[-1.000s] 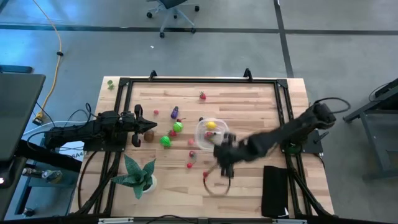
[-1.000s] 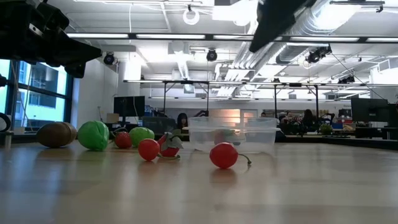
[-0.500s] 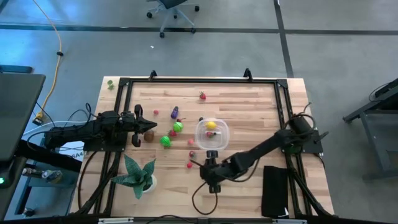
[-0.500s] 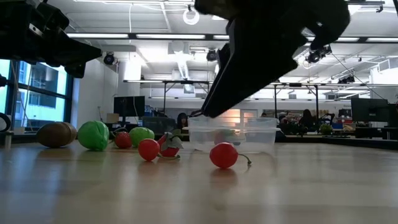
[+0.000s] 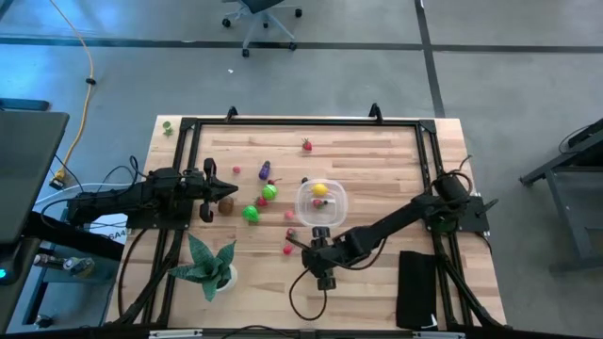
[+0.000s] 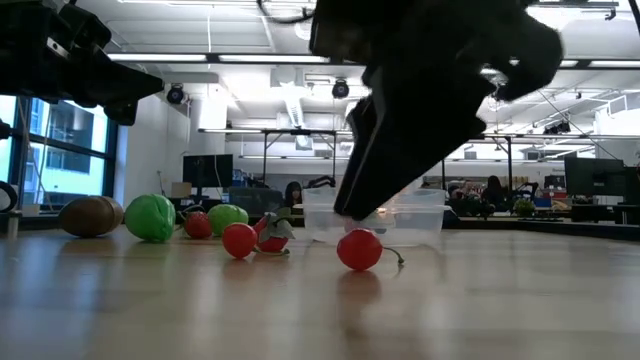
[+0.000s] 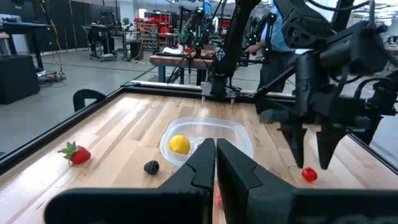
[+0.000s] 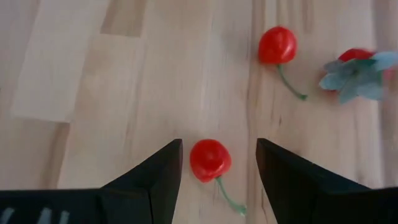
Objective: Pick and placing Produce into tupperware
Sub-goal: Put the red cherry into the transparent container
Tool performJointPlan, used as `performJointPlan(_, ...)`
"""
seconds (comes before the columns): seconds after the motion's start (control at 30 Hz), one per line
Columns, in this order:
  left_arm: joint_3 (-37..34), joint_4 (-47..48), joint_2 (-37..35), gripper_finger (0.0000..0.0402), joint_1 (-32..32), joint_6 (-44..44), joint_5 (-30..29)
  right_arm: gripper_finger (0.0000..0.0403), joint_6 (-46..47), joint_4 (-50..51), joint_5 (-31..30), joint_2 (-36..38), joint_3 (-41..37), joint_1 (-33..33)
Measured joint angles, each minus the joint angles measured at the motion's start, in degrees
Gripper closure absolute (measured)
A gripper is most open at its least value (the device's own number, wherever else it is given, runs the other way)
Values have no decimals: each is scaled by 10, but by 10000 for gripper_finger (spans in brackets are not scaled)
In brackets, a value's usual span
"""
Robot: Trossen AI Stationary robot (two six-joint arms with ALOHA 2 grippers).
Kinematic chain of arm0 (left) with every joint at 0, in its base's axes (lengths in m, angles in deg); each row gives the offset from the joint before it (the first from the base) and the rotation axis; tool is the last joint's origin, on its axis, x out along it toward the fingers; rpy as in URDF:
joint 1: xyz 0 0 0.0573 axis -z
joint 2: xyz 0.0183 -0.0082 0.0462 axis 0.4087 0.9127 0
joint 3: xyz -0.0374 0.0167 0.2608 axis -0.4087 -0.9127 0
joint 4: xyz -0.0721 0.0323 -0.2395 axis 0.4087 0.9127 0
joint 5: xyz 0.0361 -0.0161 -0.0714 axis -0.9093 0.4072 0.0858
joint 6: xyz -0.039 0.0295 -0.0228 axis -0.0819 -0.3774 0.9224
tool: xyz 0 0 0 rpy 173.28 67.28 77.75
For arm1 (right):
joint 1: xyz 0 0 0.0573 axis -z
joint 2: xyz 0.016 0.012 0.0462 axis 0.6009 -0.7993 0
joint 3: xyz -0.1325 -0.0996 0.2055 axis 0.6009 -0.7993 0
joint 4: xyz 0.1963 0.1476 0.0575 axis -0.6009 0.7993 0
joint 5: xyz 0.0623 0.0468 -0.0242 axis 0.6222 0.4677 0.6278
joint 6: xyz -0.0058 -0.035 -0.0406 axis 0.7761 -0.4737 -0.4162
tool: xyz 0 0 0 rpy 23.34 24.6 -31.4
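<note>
High view: tupperware [image 5: 322, 200] mid-table holds one yellow piece [image 5: 319, 189] (most produce remains scattered outside), while the right gripper [image 8: 215, 163], fingers partly open, straddles a red cherry [image 8: 209, 159] nearby.

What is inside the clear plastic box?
The tupperware holds a yellow fruit, plain from above and in the left wrist view. Something reddish shows beside it, too small to name. The left gripper's fingers hide the box's near part.
</note>
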Motion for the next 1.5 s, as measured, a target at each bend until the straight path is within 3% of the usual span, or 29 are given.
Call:
performJointPlan(0.17, 0, 0, 0, 396, 0, 0, 0, 206, -3, -3, 32, -26, 0, 10)
performJointPlan(0.53, 0, 0, 0, 396, 0, 0, 0, 208, 1, 1, 31, -28, 0, 12)
performJointPlan(1.1, 0, 0, 0, 396, 0, 0, 0, 296, -1, 0, 32, -28, 0, 12)
performJointPlan(1.5, 0, 0, 0, 396, 0, 0, 0, 306, -12, 6, 21, 12, 0, 16)
